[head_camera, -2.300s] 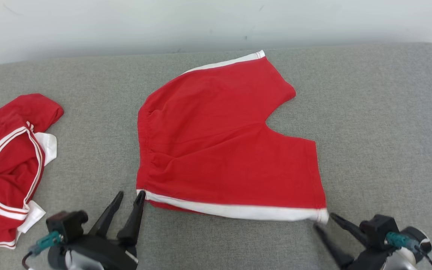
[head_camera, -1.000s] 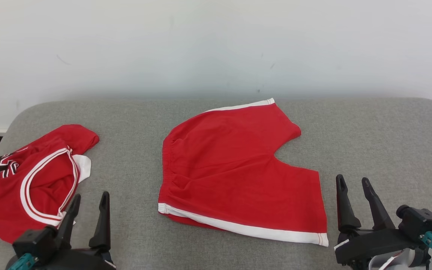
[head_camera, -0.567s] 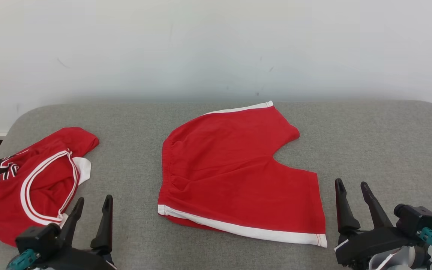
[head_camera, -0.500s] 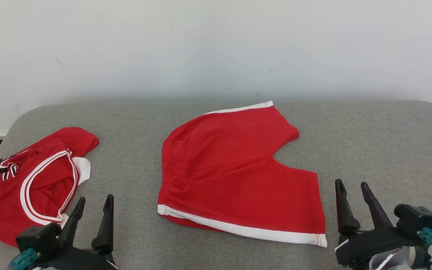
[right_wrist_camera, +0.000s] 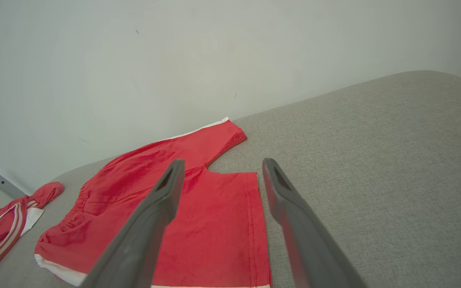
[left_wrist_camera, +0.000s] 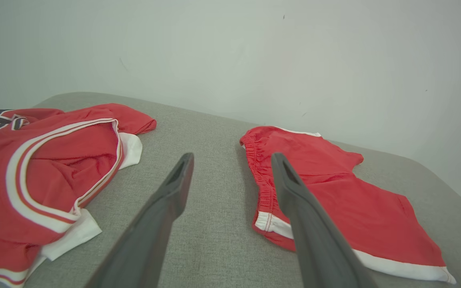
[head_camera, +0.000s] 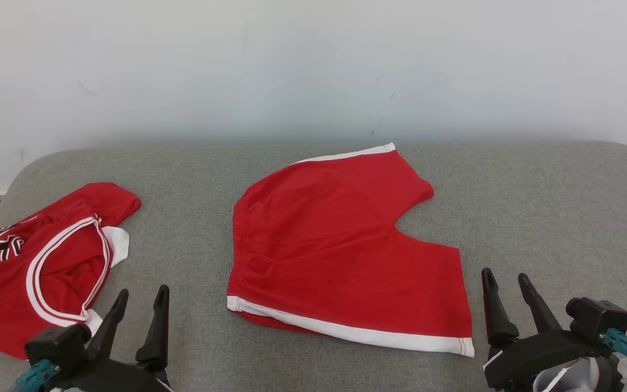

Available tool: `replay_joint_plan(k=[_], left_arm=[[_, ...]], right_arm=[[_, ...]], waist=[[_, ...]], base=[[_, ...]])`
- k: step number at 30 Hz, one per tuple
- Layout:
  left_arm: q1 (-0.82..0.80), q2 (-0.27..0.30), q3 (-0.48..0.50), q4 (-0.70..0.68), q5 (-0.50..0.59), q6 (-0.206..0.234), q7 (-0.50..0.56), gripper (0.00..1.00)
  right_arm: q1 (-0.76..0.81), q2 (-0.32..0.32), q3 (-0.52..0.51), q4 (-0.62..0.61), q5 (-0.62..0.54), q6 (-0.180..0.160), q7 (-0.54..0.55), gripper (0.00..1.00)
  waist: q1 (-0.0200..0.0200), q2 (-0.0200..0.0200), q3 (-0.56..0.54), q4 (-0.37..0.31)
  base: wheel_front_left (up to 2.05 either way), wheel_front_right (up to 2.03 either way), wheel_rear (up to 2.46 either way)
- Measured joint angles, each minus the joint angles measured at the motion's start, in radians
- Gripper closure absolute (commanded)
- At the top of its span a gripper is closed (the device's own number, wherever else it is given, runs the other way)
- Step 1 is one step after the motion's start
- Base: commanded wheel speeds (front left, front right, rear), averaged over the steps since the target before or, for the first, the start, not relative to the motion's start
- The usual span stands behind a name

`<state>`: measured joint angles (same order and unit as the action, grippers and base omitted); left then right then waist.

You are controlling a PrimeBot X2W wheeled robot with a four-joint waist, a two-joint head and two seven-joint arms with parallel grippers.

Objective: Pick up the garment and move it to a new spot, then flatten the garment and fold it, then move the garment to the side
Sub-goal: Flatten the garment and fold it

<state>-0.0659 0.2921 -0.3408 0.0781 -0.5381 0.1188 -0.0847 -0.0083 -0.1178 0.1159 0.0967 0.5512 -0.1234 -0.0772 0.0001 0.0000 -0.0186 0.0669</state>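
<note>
The garment (head_camera: 335, 250) is a pair of red shorts with white side stripes, spread flat on the grey cushion (head_camera: 553, 207); its waistband faces left and its legs point right. The same garment (left_wrist_camera: 334, 192) lies right of the fingers in the left wrist view, and the garment (right_wrist_camera: 198, 200) sits behind the fingers in the right wrist view. My left gripper (head_camera: 142, 305) hovers open near the front, left of the waistband. At the front right my right gripper (head_camera: 504, 286) stands open beside the leg hem. Neither touches the cloth.
A crumpled red jersey (head_camera: 41, 256) with white trim and black lettering lies at the cushion's left end, also the jersey (left_wrist_camera: 42, 172) in the left wrist view. A pale wall (head_camera: 313, 65) rises behind the cushion. Bare grey cushion stretches right of the shorts.
Both grippers have drawn back from the shorts' near corners to the front, fingers pointing up. The camera rose, showing more wall. The shorts lie as before.
</note>
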Motion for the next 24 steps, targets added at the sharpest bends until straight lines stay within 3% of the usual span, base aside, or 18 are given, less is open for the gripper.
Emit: replay_joint_plan(k=[10, 18, 24], left_arm=[[-0.015, -0.008, -0.012, -0.048, -0.031, -0.005, 0.021, 0.0], [-0.17, -0.014, -0.082, 0.05, -0.003, -0.015, 0.157, 0.0], [-0.237, -0.035, -0.141, 0.166, -0.019, -0.05, 0.282, 0.0]], right_arm=[[-0.001, 0.001, 0.004, -0.032, -0.012, -0.001, 0.064, 0.0], [-0.063, -0.037, 0.042, 0.0, -0.074, -0.001, 0.188, 0.0], [-0.086, -0.025, 0.083, 0.038, -0.098, -0.001, 0.292, 0.0]], waist=[[0.0, 0.0, 0.03, -0.001], [0.0, 0.0, 0.086, 0.0], [0.0001, 0.0001, 0.131, -0.005]], base=[[0.0, 0.0, 0.0], [0.0, 0.0, 0.0], [0.0, 0.0, 0.0]])
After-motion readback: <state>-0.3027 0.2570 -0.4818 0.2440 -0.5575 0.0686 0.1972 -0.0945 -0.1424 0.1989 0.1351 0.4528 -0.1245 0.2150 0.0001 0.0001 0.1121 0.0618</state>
